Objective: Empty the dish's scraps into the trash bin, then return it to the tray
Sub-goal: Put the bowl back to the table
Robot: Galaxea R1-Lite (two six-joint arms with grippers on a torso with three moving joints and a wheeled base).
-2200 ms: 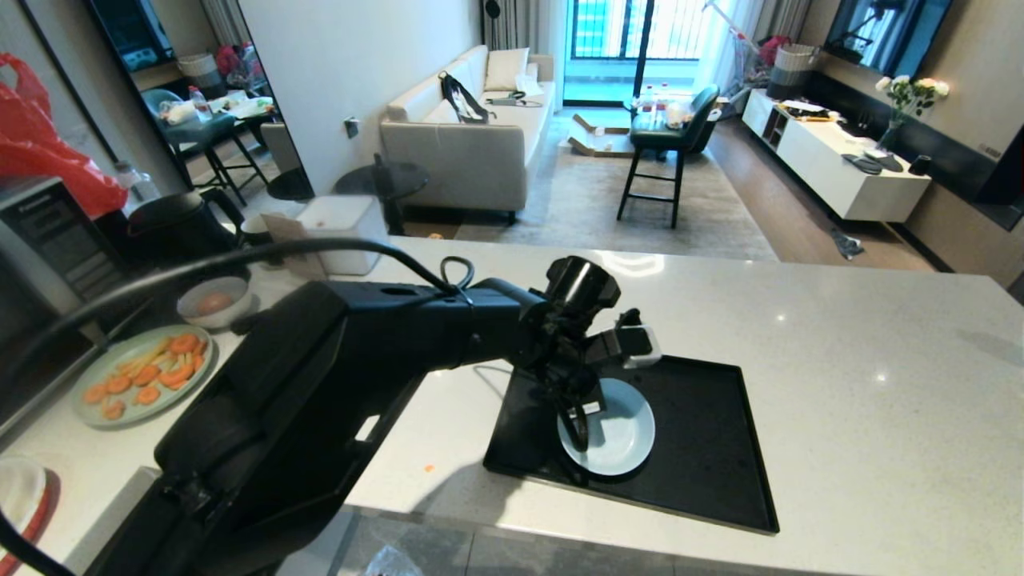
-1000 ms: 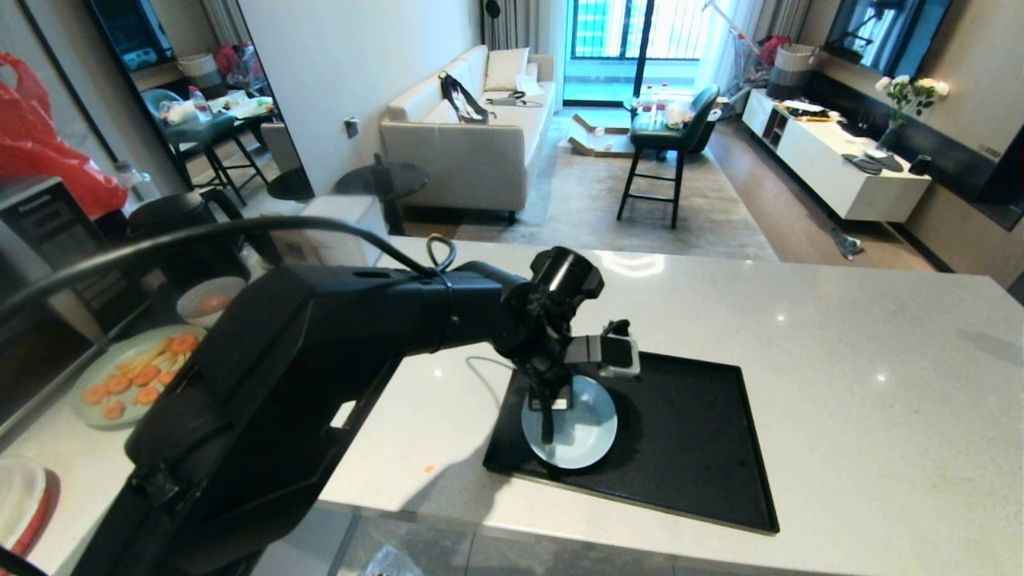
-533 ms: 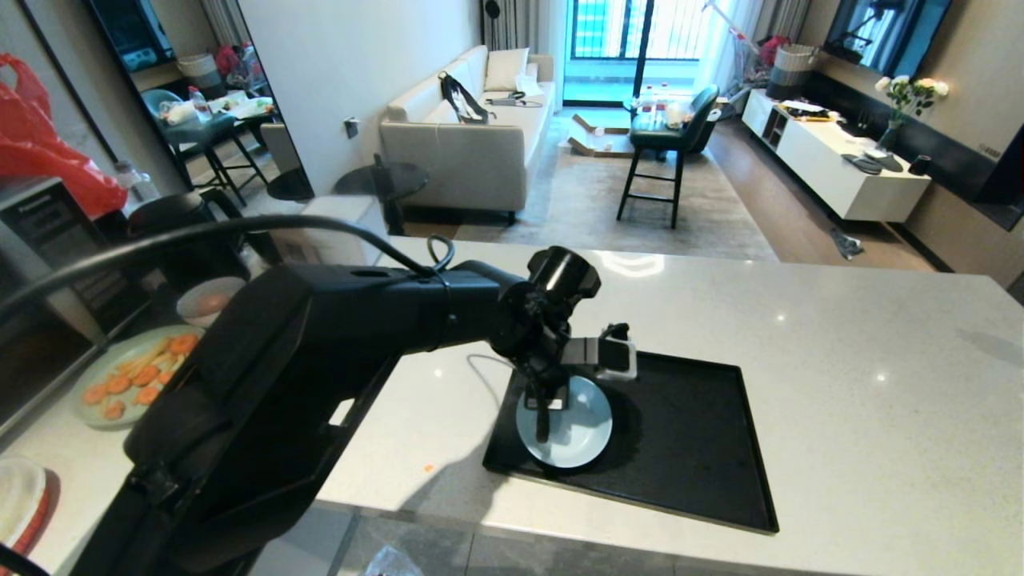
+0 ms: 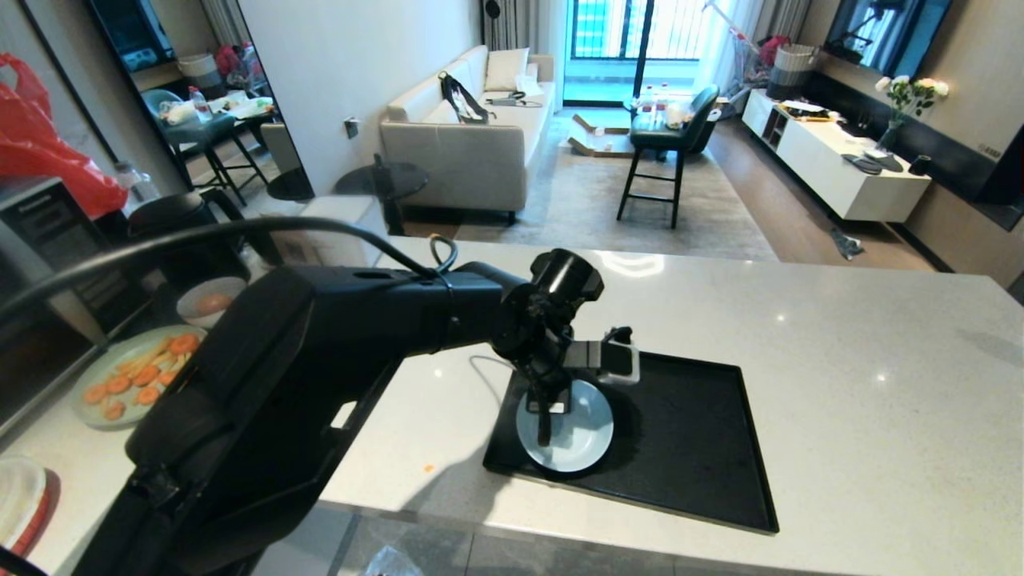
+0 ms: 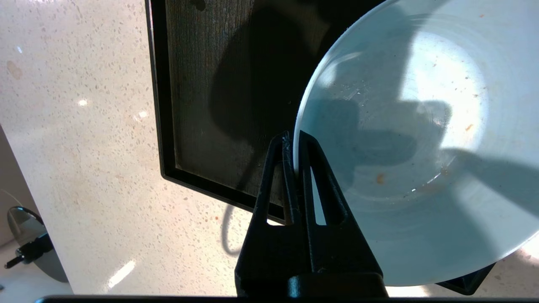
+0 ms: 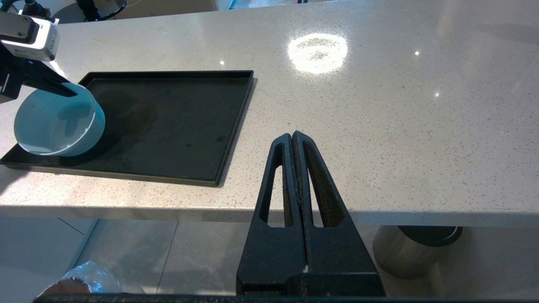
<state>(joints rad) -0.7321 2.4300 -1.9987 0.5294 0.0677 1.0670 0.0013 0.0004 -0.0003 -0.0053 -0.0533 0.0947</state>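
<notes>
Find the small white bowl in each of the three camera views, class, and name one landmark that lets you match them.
Head view: the dish is held just above the tray's near left corner, under the left gripper.
Left wrist view: the dish fills the picture's right side, its rim pinched by the gripper.
Right wrist view: the dish lies far left.
Shared landmark: the black tray.

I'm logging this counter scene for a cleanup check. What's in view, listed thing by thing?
dish: one, white, just above the tray's near left part, rim pinched by left tool
tray: one, black, on the counter
counter: one, pale speckled
green plate: one, carrot slices and yellow strips on it, far left
bowl: one, greyish, behind the plate
steel cylinder: one, black-topped, under the counter
left tool: shut on the dish's rim
right tool: shut, idle off the counter's near edge
</notes>
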